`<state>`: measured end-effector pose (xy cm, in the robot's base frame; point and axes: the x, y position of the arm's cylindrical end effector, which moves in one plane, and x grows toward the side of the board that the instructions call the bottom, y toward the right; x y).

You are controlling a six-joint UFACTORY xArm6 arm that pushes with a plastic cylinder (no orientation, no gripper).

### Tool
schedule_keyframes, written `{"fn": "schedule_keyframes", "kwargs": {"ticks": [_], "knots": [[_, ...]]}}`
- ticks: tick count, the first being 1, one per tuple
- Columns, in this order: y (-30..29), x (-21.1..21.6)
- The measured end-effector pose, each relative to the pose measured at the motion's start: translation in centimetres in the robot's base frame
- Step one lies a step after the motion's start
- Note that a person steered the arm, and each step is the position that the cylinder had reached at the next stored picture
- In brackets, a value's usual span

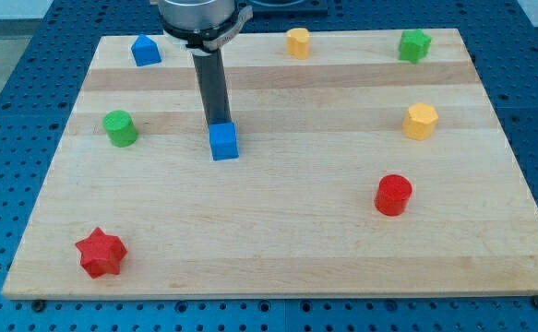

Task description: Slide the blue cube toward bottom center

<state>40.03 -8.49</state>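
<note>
The wooden tabletop (278, 258) fills most of the frame, lying on a blue perforated surface (19, 111). The blue cube (223, 142) sits left of centre, roughly halfway up the board. My tip (218, 124) comes down from the upper middle of the frame as a straight dark rod and ends right at the cube's upper edge, on the side toward the view's top; it looks to be touching the cube or just behind it, though the exact contact cannot be made out. There is no gripper on this arm, so nothing opens, closes or holds; the rod only stands against the cube.

A second blue block (145, 50), shaped like a little house, lies in the upper left corner. A green cylinder (119, 127) stands at the left, well apart from the cube. A red star (100, 253) is in the lower left corner. A red cylinder (393, 195) sits at the lower right. A yellow hexagonal block (420, 121) is at the right, and a smaller yellow block (297, 42) lies near the top edge, right of centre. A green star-like block (414, 44) occupies the upper right corner.
</note>
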Motion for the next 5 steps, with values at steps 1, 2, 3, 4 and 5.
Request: {"fn": "schedule_keyframes", "kwargs": {"ticks": [1,2,3,4,5], "knots": [[0.0,2.4],[0.0,4.4],[0.0,5.8],[0.0,7.4],[0.0,8.4]]}}
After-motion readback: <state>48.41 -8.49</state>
